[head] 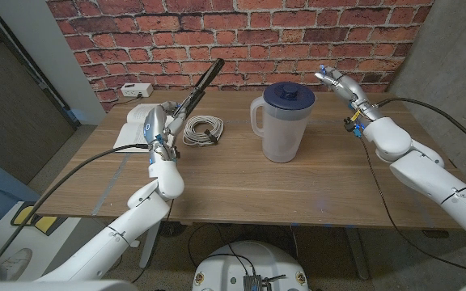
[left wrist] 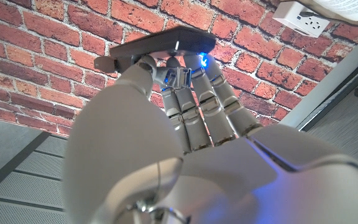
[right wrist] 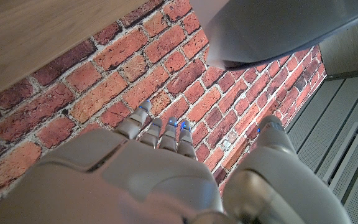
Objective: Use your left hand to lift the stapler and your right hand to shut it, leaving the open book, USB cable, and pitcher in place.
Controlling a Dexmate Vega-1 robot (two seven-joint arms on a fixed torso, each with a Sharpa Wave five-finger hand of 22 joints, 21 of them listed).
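One slip threatens: the left hand (head: 162, 128) grips the open stapler (head: 199, 87) aloft, while the empty, spread right hand (head: 340, 83) might bump the pitcher (head: 282, 121).

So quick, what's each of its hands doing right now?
Left hand: holding the stapler up off the table.
Right hand: raised, holding nothing, fingers apart, so open.

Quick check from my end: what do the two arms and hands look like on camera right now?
Both arms are glossy white rounded shells. A black cable runs along the left arm, another along the right. The left hand and right hand have silver-grey jointed fingers with blue-lit tips.
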